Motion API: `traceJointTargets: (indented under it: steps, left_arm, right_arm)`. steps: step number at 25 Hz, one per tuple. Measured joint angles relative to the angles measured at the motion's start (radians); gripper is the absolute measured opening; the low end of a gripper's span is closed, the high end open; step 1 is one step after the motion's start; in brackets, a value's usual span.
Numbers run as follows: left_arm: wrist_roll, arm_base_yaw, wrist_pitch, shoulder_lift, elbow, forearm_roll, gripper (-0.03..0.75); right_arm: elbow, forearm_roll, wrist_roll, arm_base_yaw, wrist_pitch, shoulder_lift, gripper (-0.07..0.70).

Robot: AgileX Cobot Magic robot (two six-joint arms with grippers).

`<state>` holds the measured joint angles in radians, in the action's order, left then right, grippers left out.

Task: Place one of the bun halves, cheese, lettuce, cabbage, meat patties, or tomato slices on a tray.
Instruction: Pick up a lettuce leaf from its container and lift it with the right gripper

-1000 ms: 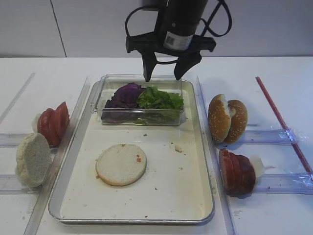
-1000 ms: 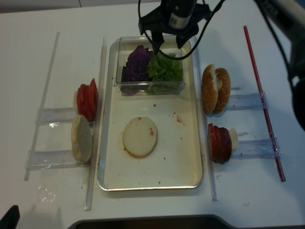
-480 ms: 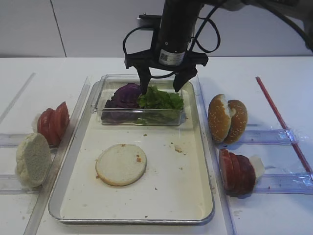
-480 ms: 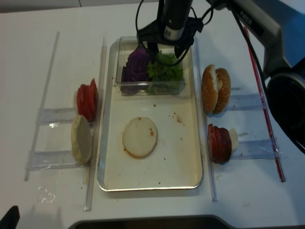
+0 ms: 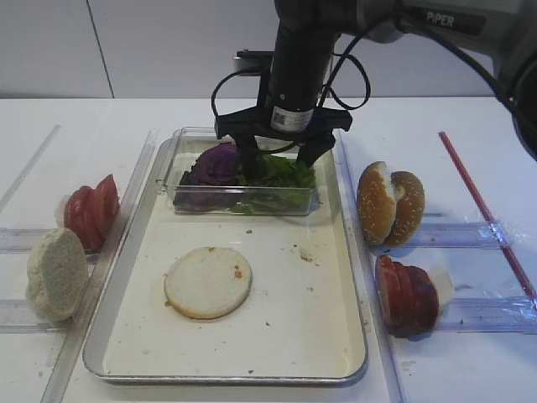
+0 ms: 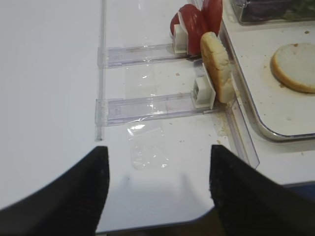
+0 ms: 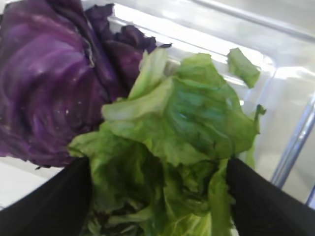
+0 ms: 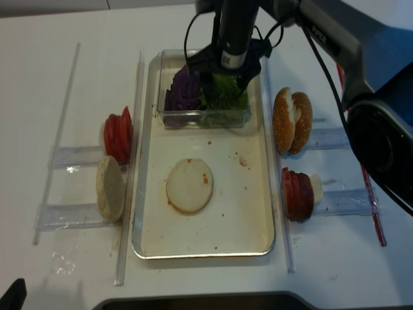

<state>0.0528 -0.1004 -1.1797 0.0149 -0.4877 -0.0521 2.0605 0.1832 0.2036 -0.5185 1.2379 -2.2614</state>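
The lettuce (image 7: 172, 142) sits in the right half of the clear box (image 5: 243, 200) at the far end of the tray (image 5: 126, 277), beside the purple cabbage (image 7: 49, 83). We judge it light, soft and easily torn, best pinched low through the bunched middle. Our right hand (image 5: 278, 154) points straight down, its fingers spread wide either side of the leaves, gripping nothing yet.
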Motion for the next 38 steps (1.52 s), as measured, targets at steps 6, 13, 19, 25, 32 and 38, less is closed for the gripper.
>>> traceJointTargets:
  steps: [6,13,19,25,32,38]
  left_arm:
    - [0.000,0.000,0.000,0.000,0.000,0.000,0.411]
    - [0.000,0.000,0.000,0.000,0.000,0.000,0.411]
    - [0.000,0.000,0.000,0.000,0.000,0.000,0.411]
    - [0.000,0.000,0.000,0.000,0.000,0.000,0.411]
    - [0.000,0.000,0.000,0.000,0.000,0.000,0.411]
    - [0.000,0.000,0.000,0.000,0.000,0.000,0.411]
  right_arm:
    - [0.000,-0.002,0.000,-0.002,-0.001,-0.002,0.472]
    - [0.000,-0.002,-0.002,-0.002,-0.001,-0.018,0.363]
    - [0.001,-0.006,0.000,-0.002,-0.001,-0.028,0.258]
    - [0.001,-0.035,0.000,-0.005,-0.001,-0.028,0.077]
    - [0.040,-0.043,0.023,-0.006,-0.001,-0.002,0.070]
    - [0.046,-0.041,0.034,-0.006,0.001,0.066,0.069]
